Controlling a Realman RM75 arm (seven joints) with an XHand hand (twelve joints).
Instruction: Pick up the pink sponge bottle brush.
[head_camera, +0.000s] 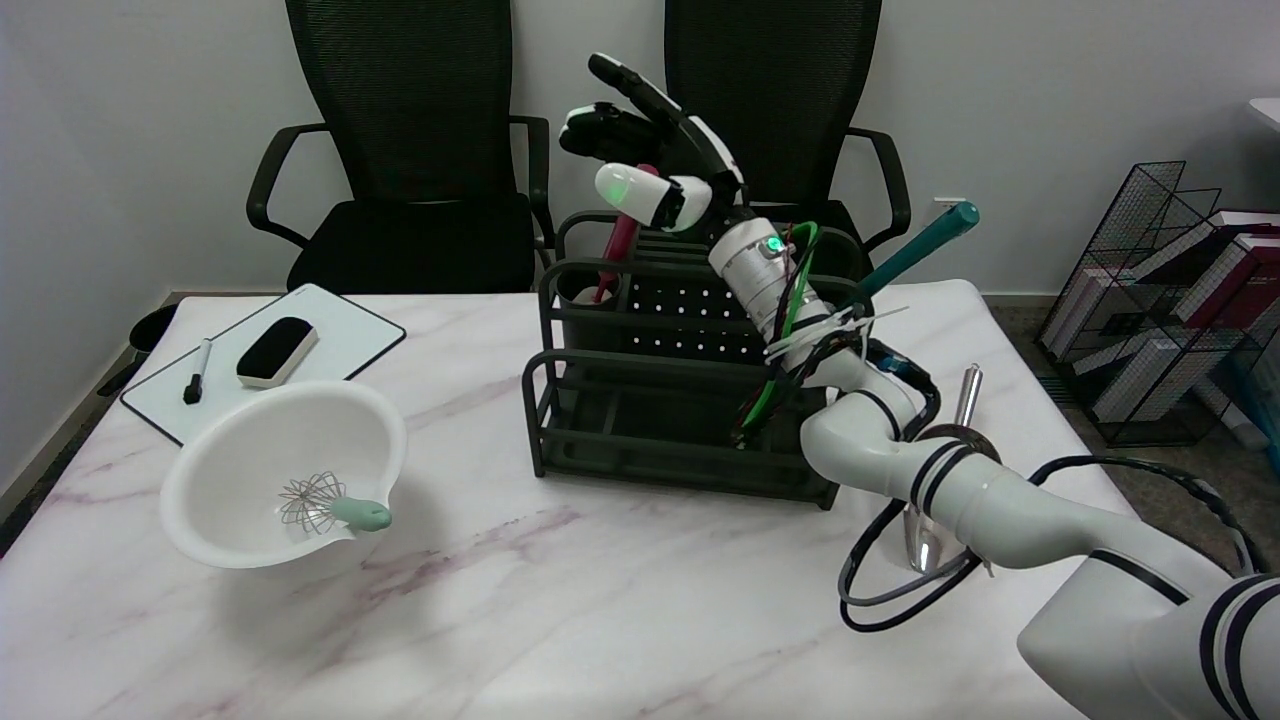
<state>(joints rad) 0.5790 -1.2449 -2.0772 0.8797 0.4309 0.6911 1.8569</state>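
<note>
Here the right hand (655, 150) sits in the upper middle of the frame, above the back left corner of the dark rack (690, 400) that stands on the marble desk (560, 600); its fingers are spread apart, and the white thumb lies across the top of the pink brush handle (618, 245), though whether it grips the handle I cannot tell; the brush stands tilted in the rack's rear left cup, its lower end hidden inside; a teal-handled tool (915, 250) leans out of the rack's right side; in the left of the frame a white bowl (285, 475) holds a small whisk (330, 503); behind it lies a whiteboard (320, 345) with an eraser (277, 351) and a marker (197, 370); two black chairs (420, 150) stand beyond the desk.
</note>
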